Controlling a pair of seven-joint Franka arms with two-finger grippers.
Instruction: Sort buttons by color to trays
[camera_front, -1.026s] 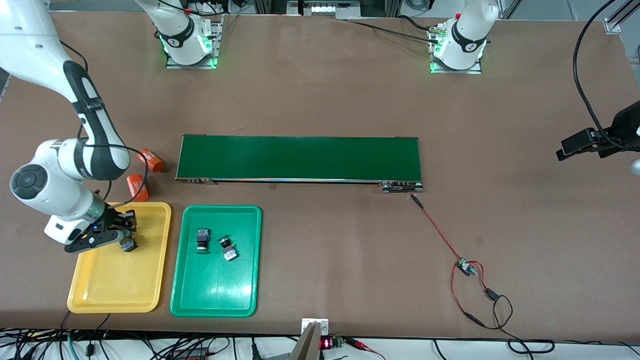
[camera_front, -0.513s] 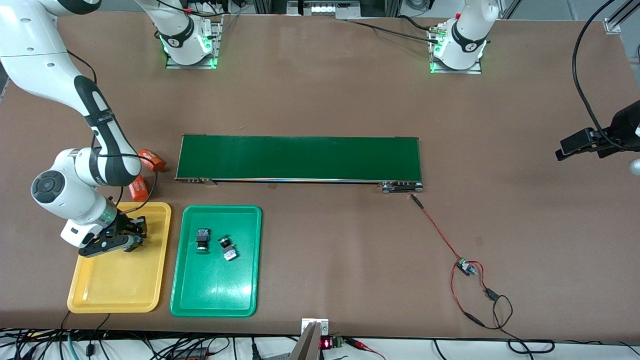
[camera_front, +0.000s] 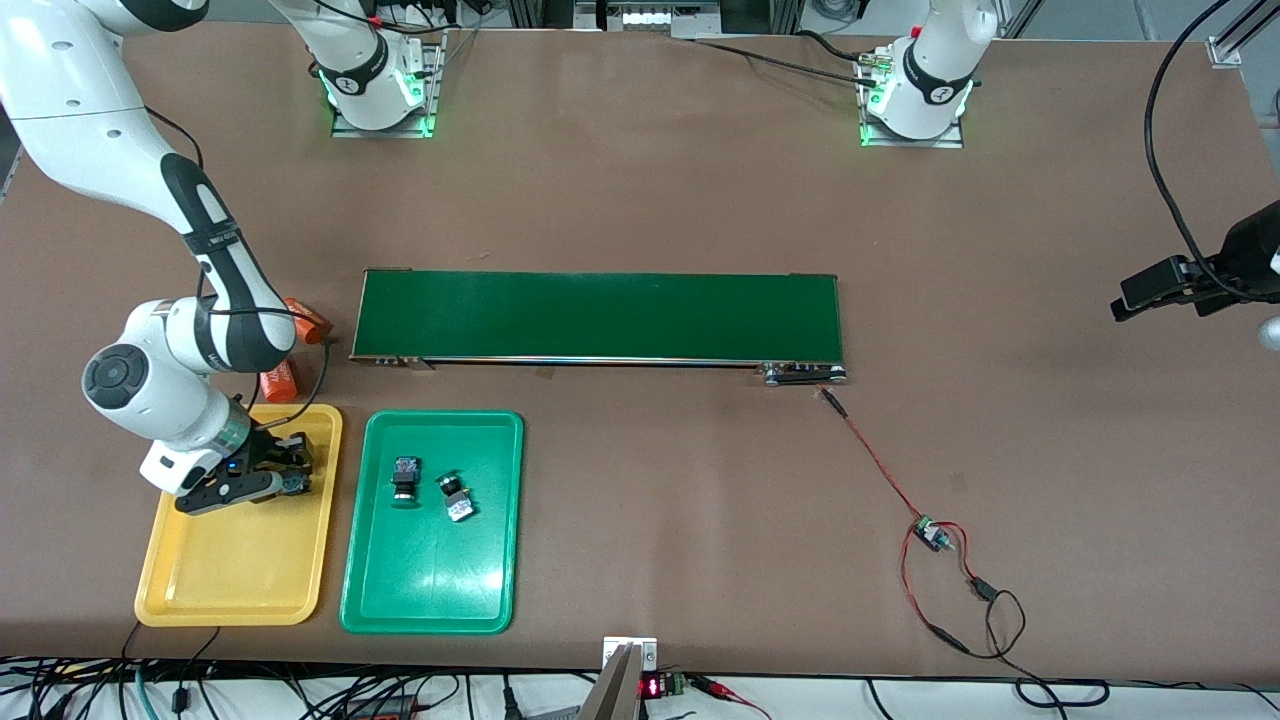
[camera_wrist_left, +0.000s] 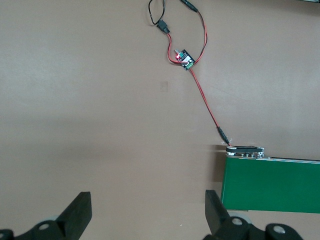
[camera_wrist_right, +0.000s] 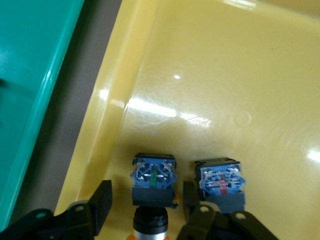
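Two buttons sit side by side in the yellow tray (camera_wrist_right: 210, 75), close to its wall that faces the green tray (camera_wrist_right: 30, 75): one button (camera_wrist_right: 153, 182) with a green mark on its blue back, the other button (camera_wrist_right: 220, 184) with a red mark. The right gripper (camera_wrist_right: 145, 210) is low over the yellow tray, fingers parted, standing either side of the green-marked button with a sliver of gap, so nothing is clamped. In the front view the right gripper (camera_front: 290, 470) hides most of both of them. Two more buttons lie in the green tray (camera_front: 430, 590), a dark one (camera_front: 405, 480) and one (camera_front: 457, 497) beside it, near the tray's middle. Orange cylinders (camera_front: 280, 380) peek out past the right arm. The green belt (camera_front: 600, 315) lies farther up the table. The left gripper (camera_wrist_left: 145, 215) waits high over bare table near the belt's end, jaws wide apart, holding nothing
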